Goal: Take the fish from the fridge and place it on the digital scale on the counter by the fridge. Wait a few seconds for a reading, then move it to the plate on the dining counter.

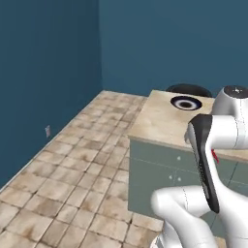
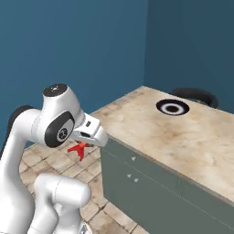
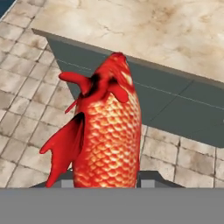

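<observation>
Pincer [image 3: 105, 181] clenched on the fish [image 3: 103, 131], which rises head-up between its fingers in the hand view and shows as a red fin under the hand in the right base view [image 2: 80, 148]. It hangs over the tiled floor [image 1: 72, 169], just off the near edge of the dining bench [image 2: 183, 137]. The plate [image 2: 172, 107] sits well apart, toward the far end of the slab, with a black chair [image 2: 196, 96] behind it. Judged from this, the carry to the plate is under way. To do it well, lift the fish clear of the bench edge first, travel level over the slab, centre above the plate's white ring, and lower close before releasing so it does not slide off.
</observation>
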